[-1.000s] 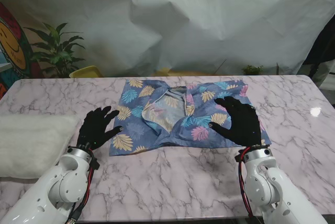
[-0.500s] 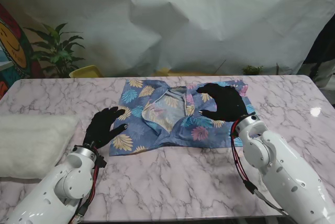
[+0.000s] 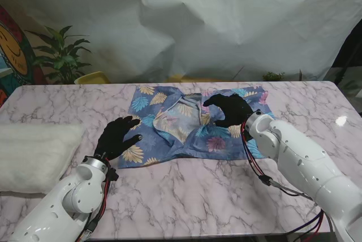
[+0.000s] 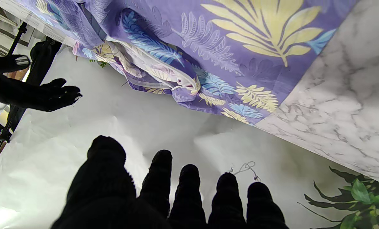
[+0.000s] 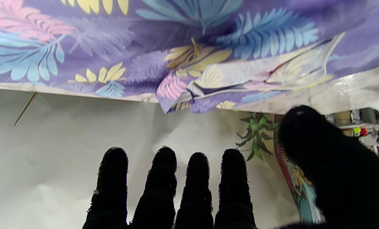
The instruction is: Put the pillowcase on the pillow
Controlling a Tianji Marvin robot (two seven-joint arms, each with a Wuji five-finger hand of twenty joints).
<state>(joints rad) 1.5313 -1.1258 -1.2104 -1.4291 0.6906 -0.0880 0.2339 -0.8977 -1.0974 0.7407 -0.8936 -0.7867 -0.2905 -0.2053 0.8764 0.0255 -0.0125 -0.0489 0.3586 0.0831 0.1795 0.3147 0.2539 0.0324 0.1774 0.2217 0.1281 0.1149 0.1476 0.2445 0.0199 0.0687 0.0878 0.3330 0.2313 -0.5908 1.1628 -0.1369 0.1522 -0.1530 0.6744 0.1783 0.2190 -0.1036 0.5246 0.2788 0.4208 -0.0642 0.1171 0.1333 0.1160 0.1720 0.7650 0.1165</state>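
A blue pillowcase (image 3: 169,123) printed with leaves lies rumpled on the marble table (image 3: 186,191), its opening gaping near the middle. A white pillow (image 3: 31,154) rests at the table's left edge. My left hand (image 3: 116,137) hovers open over the pillowcase's near left corner, fingers spread. My right hand (image 3: 229,109) hovers open over the pillowcase's right half, fingers pointing toward the opening. In the left wrist view the pillowcase (image 4: 208,47) fills the table side and my right hand (image 4: 33,92) shows beyond it. The right wrist view shows the pillowcase's folded edge (image 5: 189,79) beyond my fingertips (image 5: 167,162).
A white sheet (image 3: 226,21) hangs as a backdrop behind the table. A potted plant (image 3: 59,55) and a yellow object (image 3: 93,77) stand behind the far left edge. A small green plant (image 3: 273,75) sits behind the far right edge.
My right hand has moved farther from me and leftward across the pillowcase toward its opening. My left hand has crept right onto the pillowcase's near left corner.
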